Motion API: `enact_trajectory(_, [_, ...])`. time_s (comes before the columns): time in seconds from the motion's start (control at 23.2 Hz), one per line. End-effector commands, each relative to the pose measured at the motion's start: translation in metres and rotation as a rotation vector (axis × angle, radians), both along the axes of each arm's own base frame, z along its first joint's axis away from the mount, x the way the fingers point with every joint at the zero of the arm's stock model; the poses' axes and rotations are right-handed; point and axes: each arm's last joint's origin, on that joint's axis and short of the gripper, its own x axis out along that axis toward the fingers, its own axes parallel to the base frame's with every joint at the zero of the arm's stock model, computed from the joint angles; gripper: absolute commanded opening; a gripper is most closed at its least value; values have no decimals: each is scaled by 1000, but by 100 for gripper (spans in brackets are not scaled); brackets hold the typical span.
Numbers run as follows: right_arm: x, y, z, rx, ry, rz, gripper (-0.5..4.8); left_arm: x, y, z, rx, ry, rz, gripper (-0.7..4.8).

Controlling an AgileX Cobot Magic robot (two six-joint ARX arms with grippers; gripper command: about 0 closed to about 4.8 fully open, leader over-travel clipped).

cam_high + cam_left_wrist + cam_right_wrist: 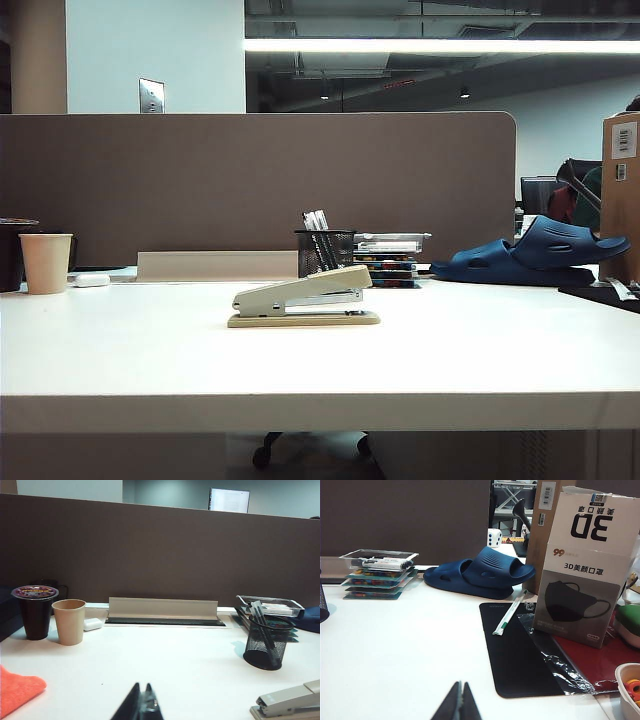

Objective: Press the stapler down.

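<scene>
The left gripper [142, 705] shows only in its own wrist view, well above the white table [150, 350], its two dark fingers drawn together to a point with nothing between them. The right gripper [460, 702] looks the same in the right wrist view: two fingers pressed tip to tip, holding nothing, above bare tabletop. Neither gripper appears in the exterior view.

One stapler [305, 296] lies near the middle of the table, its tan base flat and its beige-grey top arm raised at the hinge, untouched. In the left wrist view one end of it [290, 704] shows, well apart from the left gripper.

Just behind the stapler stands one black mesh pen cup [324, 252] with several pens, and beside that a stack of flat trays [388, 257]. Two blue slippers [535, 255] lie one on top of the other toward the right. On the left stand one paper cup [46, 262], one dark lidded cup [35, 611] and one small white rounded object [91, 280]. An orange cloth [17, 690] lies near the left gripper.

By the right gripper lies one black mat [520, 650] with a wrapped straw [509, 613] at its edge, one face-mask box [582, 570] and one white die [494, 537].
</scene>
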Motion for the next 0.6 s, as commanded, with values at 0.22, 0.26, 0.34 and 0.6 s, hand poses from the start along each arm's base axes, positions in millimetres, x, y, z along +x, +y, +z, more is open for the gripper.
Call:
enact_trajectory(0.22, [0,0,0,6,-18,4,-9,-2,-6,2,49,-17,-222,-5])
enact_trajectory(0.26, [0,0,0,8,-18,4,-9,-2,-7,2,54,-17,-249,-5])
enact_trajectory(0.34, [0,0,0,8,-18,4,-9,-2,-9,1,65,-6,-307,-5])
enact_trajectory(0.6, [-1,0,2,7,-22,4,-9,-4,-12,-4,65,146,-427,-5])
